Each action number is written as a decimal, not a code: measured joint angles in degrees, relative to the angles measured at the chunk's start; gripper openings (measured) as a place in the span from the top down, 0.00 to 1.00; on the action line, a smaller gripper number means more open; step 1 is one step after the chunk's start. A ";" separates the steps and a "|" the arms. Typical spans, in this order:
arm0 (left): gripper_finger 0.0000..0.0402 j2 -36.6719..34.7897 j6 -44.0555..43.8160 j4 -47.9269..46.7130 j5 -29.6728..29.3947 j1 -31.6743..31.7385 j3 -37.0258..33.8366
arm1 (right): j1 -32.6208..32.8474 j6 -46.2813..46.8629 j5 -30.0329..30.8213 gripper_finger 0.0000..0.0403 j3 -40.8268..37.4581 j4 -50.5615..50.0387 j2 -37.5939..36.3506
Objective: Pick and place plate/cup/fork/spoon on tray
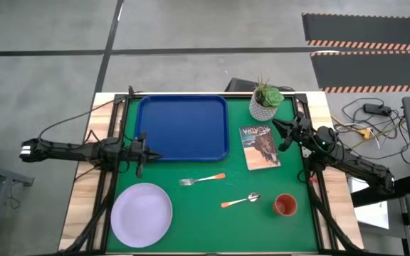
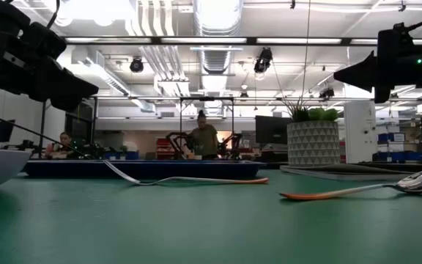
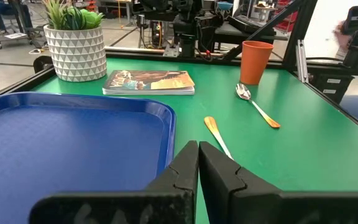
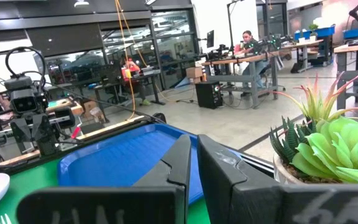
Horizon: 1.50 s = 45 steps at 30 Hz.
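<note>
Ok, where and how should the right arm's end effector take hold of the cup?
Grip the cup by its rim, from straight above. It stands upright, mouth open, near the right table edge. One finger goes inside, one outside the wall. The spoon lies close beside it toward the plate, so avoid that side.

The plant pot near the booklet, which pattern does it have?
The plant pot is white with a raised triangle pattern, seen best in the left wrist view.

A green table (image 1: 212,213) carries everything. The blue tray (image 1: 183,128) lies at its far side. Just right of the tray lies a booklet (image 1: 260,147), with a potted plant (image 1: 265,102) behind that. Nearer than the tray lie the fork (image 1: 201,179), spoon (image 1: 240,201), cup (image 1: 285,205) and plate (image 1: 142,215).
</note>
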 joint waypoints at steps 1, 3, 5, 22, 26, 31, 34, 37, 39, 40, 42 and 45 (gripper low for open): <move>1.00 -0.01 0.01 -0.01 0.00 0.00 0.00 | 0.00 0.00 0.00 0.94 -0.02 0.01 0.00; 1.00 -0.02 0.01 -0.02 -0.01 -0.02 0.00 | -0.02 0.00 0.00 0.94 -0.02 0.01 0.00; 1.00 -0.01 0.01 0.00 -0.01 0.00 0.00 | -0.01 0.00 0.00 0.94 -0.01 0.02 0.00; 1.00 -0.02 0.01 -0.02 0.00 0.00 0.00 | -0.01 0.00 0.00 0.94 -0.02 0.01 0.00; 1.00 -0.02 0.00 0.00 -0.01 0.00 0.00 | -0.01 0.00 -0.01 0.94 -0.01 0.01 0.00; 1.00 0.00 3.78 0.36 -0.06 0.00 0.00 | 0.00 0.00 -0.02 0.94 -0.02 0.02 0.00; 1.00 0.37 2.09 9.21 0.14 -0.06 0.00 | -0.01 0.00 -0.01 0.94 -0.02 0.02 0.00; 1.00 1.33 -7.99 23.18 0.15 -0.03 0.00 | 0.00 1.90 -0.09 0.94 0.00 0.07 0.00; 1.00 1.93 -11.61 32.05 0.15 -0.04 -0.02 | 0.00 7.55 -0.10 0.94 0.04 0.07 0.00; 1.00 2.02 -11.81 36.09 0.15 -0.04 -0.02 | 0.00 10.20 -0.10 0.94 0.08 0.07 0.00; 1.00 2.24 -11.90 41.86 0.17 -0.04 -0.02 | 0.00 13.41 -0.10 0.94 0.17 0.06 0.00; 1.00 2.70 -11.99 46.59 0.18 -0.09 -0.02 | 0.00 13.76 -0.09 0.94 0.30 0.06 0.00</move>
